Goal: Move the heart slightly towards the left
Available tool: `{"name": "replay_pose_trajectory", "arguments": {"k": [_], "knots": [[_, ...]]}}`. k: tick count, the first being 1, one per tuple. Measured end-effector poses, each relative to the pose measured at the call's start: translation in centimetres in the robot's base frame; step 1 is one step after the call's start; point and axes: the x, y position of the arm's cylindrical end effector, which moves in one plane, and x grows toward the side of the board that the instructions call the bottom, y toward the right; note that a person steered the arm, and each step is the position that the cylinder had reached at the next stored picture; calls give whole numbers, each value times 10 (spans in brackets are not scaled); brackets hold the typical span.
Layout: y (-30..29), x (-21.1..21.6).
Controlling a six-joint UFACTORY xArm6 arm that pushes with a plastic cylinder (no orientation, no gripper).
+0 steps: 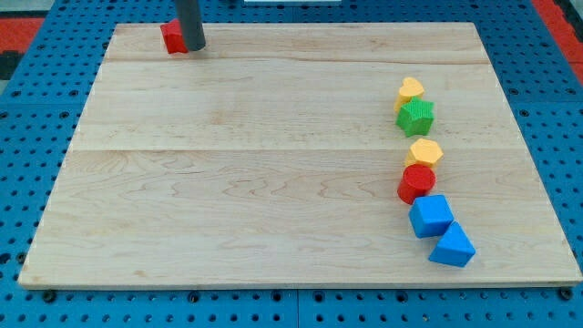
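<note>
A yellow heart block (411,90) lies at the right of the wooden board (273,164), at the top of a column of blocks. Right below it, touching, sits a green star block (417,117). My tip (192,46) stands at the board's top left, far from the heart. It touches the right side of a red block (172,36), whose shape is partly hidden by the rod.
Below the green star the column goes on: a yellow hexagon block (424,152), a red cylinder block (416,183), a blue cube block (430,216) and a blue triangular block (453,246). A blue pegboard surface surrounds the board.
</note>
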Motion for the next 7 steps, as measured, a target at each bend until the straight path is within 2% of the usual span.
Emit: {"name": "replay_pose_trajectory", "arguments": {"k": [1, 4, 6, 7], "knots": [[45, 0], [281, -3], [441, 11], [445, 54]]}}
